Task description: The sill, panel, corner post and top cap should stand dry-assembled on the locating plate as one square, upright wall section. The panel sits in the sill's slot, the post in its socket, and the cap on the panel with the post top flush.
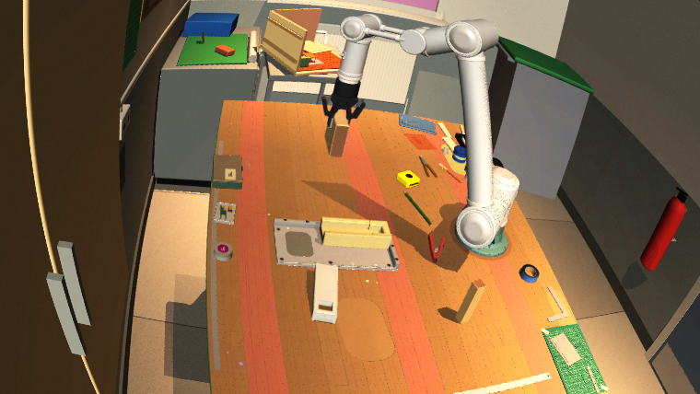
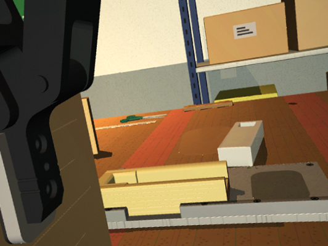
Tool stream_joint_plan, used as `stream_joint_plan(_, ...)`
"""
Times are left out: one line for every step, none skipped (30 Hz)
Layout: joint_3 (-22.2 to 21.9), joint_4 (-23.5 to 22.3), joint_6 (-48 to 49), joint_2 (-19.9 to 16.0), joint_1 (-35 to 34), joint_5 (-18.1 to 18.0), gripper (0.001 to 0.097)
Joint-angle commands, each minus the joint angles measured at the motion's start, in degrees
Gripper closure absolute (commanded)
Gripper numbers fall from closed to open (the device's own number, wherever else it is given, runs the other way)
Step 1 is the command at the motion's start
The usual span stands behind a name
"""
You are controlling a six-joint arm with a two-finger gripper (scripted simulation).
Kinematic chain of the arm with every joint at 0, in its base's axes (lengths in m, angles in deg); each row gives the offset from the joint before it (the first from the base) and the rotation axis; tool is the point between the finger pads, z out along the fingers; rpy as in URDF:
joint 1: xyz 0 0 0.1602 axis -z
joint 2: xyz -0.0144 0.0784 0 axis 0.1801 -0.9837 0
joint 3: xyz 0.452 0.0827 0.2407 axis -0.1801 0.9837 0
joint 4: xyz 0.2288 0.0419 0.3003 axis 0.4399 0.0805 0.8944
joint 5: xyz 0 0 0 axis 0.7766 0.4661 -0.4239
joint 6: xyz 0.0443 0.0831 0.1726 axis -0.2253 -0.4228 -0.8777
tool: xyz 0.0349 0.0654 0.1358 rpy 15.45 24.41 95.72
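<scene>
The wooden panel (image 1: 337, 139) hangs above the far half of the workbench, gripped by its top edge in my closed gripper (image 1: 342, 115); in the second side camera the panel (image 2: 37, 199) and gripper (image 2: 23, 131) fill the left foreground. The pale yellow sill (image 1: 356, 232) sits on the grey locating plate (image 1: 337, 243) at mid-table, its slot and end socket facing up. The white top cap (image 1: 325, 292) lies flat just in front of the plate. The corner post (image 1: 470, 301) stands upright near the right front of the bench.
The far bench edge lies just behind the gripper, with a cabinet and leaning boards beyond. A red clamp (image 1: 436, 246), green pencil (image 1: 418, 208) and yellow tape measure (image 1: 408, 178) lie right of the plate, near the arm's base (image 1: 485, 235).
</scene>
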Motion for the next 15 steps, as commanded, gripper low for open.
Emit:
stream_joint_plan(0.1, 0.0, -0.8, 0.3, -0.9, -0.1, 0.0901)
stream_joint_plan(0.3, 0.0, -1.8, 0.5, -1.8, -0.1, 0.0901)
stream_joint_plan(0.6, 0.0, -2.7, 0.7, -2.8, -0.2, 0.0901)
stream_joint_plan(0.8, 0.0, -3.7, 0.9, -3.7, -0.3, 0.0901)
stream_joint_plan(1.1, 0.0, -4.7, 1.0, -4.7, -0.3, 0.0901)
stream_joint_plan(1.3, 0.0, -5.7, 1.2, -5.8, -0.4, 0.0901)
stream_joint_plan(1.4, 0.0, -6.8, 1.3, -6.8, -0.4, 0.0901)
stream_joint_plan(1.5, 0.0, -7.8, 1.4, -7.8, -0.4, 0.0901)
stream_joint_plan(1.7, 0.0, -8.9, 1.5, -8.9, -0.4, 0.0901)
stream_joint_plan(1.7, 0.0, -9.9, 1.6, -10.0, -0.4, 0.0901)
stream_joint_plan(1.8, 0.0, -11.0, 1.6, -11.0, -0.4, 0.0901)
stream_joint_plan(1.8, 0.0, -12.1, 1.7, -12.1, -0.4, 0.0901)
stream_joint_plan(1.8, 0.0, -13.2, 1.7, -13.2, -0.4, 0.0901)
stream_joint_plan(1.8, 0.0, -14.3, 1.7, -14.3, -0.4, 0.0901)
stream_joint_plan(1.7, 0.0, -15.3, 1.7, -15.3, -0.3, 0.0901)
